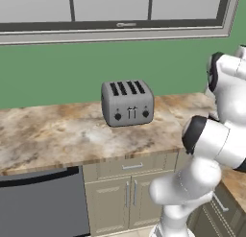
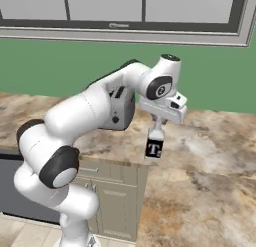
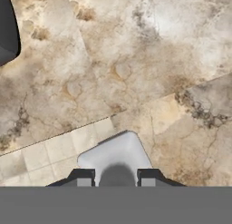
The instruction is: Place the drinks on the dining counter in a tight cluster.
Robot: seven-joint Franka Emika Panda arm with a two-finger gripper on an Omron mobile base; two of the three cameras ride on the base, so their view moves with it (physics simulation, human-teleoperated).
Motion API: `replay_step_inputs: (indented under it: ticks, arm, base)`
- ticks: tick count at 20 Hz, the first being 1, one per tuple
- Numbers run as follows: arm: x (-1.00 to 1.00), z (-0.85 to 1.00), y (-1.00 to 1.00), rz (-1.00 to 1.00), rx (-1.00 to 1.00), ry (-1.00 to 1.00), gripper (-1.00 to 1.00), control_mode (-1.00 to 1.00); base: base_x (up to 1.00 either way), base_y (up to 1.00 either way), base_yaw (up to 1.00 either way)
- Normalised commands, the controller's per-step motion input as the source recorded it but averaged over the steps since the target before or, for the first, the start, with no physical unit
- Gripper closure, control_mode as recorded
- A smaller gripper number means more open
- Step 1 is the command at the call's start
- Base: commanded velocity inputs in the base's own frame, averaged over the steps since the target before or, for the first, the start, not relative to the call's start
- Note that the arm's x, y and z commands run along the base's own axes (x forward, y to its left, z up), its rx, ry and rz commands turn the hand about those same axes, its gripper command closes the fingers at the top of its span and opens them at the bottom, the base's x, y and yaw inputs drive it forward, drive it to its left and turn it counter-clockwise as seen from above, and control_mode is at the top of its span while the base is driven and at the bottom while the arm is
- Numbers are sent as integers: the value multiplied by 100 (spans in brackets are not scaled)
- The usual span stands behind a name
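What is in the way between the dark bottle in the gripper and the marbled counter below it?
Nothing visible. The gripper holds the dark bottle upright above bare counter near the inner corner. The toaster stands behind it to one side, clear of the drop.

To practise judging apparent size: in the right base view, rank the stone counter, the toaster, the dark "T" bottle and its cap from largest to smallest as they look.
1. Stone counter
2. Toaster, partly hidden by the arm
3. Dark "T" bottle
4. Bottle cap, gripped by the claw
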Motion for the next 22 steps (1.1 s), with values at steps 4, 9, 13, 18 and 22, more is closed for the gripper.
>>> replay_step_inputs:
  ticks: [4, 9, 13, 18, 22]
  arm:
    - [-88, 33, 91, 0, 0, 0, 100, -100]
    - [-42, 43, 78, 1, 0, -2, 100, -100]
    - [-9, 60, 55, 0, 0, -2, 100, -100]
    - [-10, 20, 20, 0, 0, -5, 100, -100]
    - [-1, 0, 0, 0, 0, 0, 100, -100]
  base:
    - [0, 0, 0]
    - [0, 0, 0]
    - [0, 0, 0]
    - [0, 0, 0]
    - [0, 0, 0]
